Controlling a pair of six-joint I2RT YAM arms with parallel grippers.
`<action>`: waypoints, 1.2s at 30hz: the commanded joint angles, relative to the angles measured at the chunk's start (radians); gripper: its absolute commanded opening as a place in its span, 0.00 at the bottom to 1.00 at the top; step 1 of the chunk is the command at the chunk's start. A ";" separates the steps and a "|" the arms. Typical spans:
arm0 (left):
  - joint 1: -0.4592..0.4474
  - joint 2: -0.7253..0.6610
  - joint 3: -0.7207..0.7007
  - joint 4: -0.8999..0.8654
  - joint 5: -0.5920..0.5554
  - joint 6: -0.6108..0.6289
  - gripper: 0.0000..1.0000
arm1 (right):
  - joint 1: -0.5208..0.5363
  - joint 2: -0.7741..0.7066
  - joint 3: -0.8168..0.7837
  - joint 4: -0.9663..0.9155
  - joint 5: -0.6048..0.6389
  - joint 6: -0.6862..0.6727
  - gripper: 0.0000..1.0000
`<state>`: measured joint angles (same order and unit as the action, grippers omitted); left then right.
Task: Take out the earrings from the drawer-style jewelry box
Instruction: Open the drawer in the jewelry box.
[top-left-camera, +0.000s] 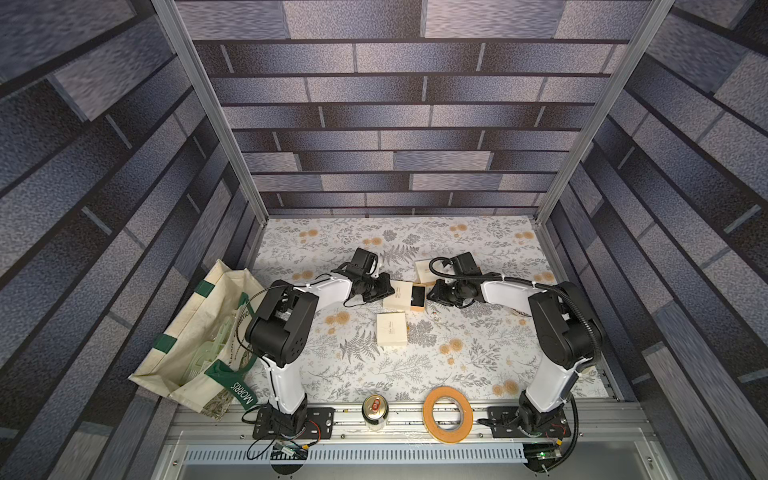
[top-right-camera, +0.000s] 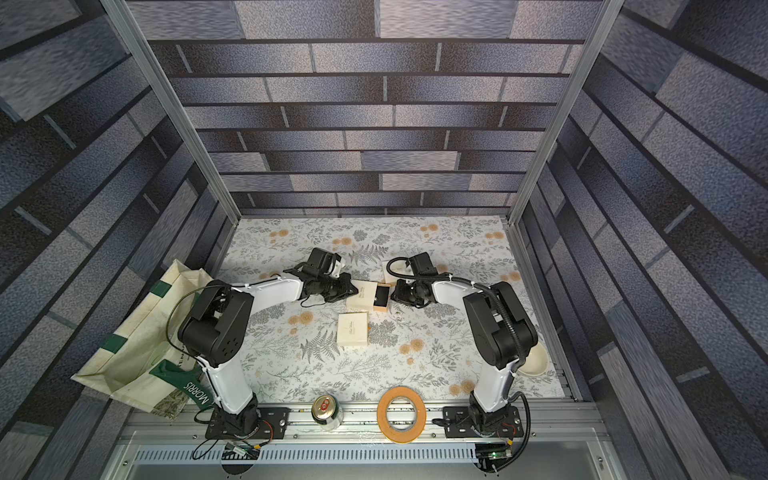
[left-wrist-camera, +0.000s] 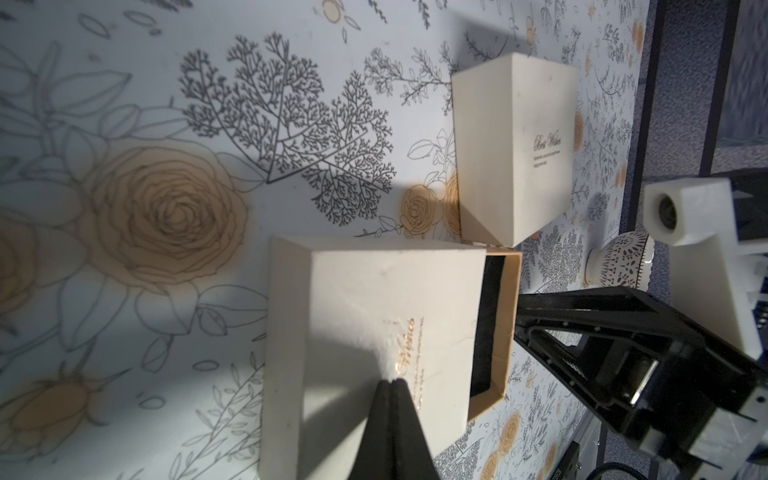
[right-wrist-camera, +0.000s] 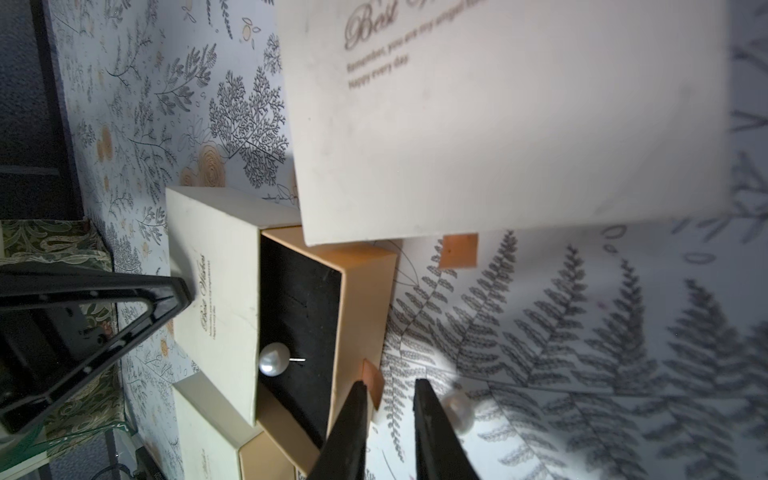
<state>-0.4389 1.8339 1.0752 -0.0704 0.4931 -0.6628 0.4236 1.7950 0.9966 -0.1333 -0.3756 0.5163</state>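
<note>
Canvas tote bag: slumped at the left edge, cream with green straps.
Drink can: stood upright on the near rail, left of centre.
Left claw: fingers pinched fully together with nothing between them, tips pressed on top of the jewelry box.
Spare box: cream and closed, lay flat on the near side of the open one.
Jewelry box sleeve: cream, mid-table between the two claws, pinned at its left end.
Drawer: tan with black lining, slid out to the right, partway clear of the sleeve.
Boxed earring: white pearl stud with a thin post, lay on the black lining close to the sleeve's mouth.
Far box: cream and closed, sat on the far side of the drawer.
Right claw: fingers a narrow gap apart, gripped nothing, hung just right of the drawer's end wall.
Loose earring: second pearl, out on the floral cloth, just beside one right finger and outside the gap.
Tape roll: lay flat on the near rail, right of the can.
Bowl: pale, at the right edge, partly behind the right arm.
</note>
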 joint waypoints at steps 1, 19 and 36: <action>-0.006 -0.001 -0.014 -0.014 -0.014 -0.004 0.00 | -0.009 -0.011 -0.016 0.044 -0.037 0.021 0.23; -0.006 -0.001 -0.018 -0.011 -0.017 -0.005 0.00 | -0.011 0.016 -0.016 0.064 -0.055 0.031 0.20; -0.004 -0.005 -0.021 -0.013 -0.018 -0.005 0.00 | -0.012 0.035 -0.019 0.079 -0.063 0.040 0.17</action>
<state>-0.4389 1.8339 1.0721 -0.0692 0.4900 -0.6632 0.4202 1.8072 0.9894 -0.0696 -0.4213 0.5468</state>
